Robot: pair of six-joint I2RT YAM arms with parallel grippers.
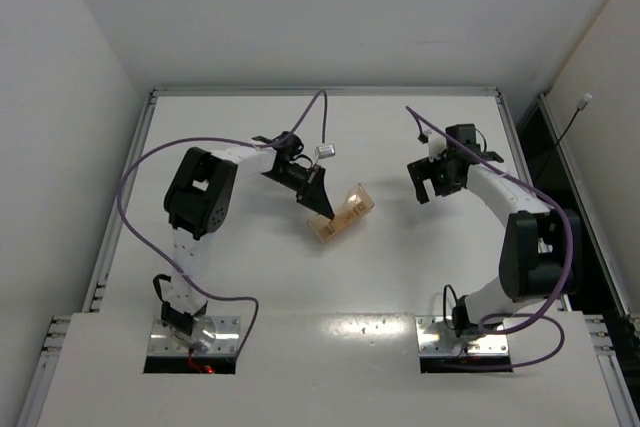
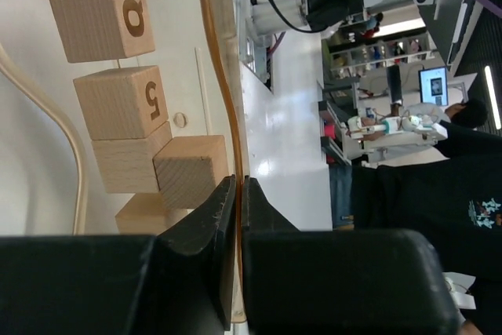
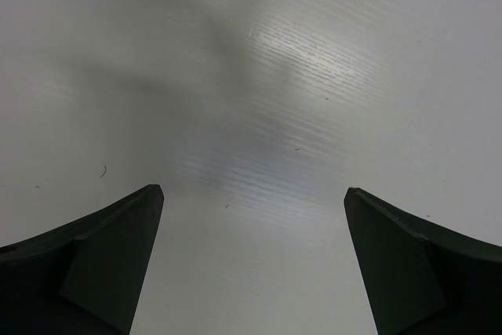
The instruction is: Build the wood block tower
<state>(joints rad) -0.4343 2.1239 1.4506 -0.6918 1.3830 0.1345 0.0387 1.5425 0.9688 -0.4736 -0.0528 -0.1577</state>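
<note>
White table (image 1: 400,277) with one box (image 1: 343,211)
The tan box is near the middle of the table. The left arm base (image 1: 192,333) and right arm base (image 1: 468,333) sit at the near edge.

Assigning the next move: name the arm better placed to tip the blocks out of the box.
Left, probably: the left gripper is shut on the box wall, blocks inside; the right gripper hangs open over the table.
</note>
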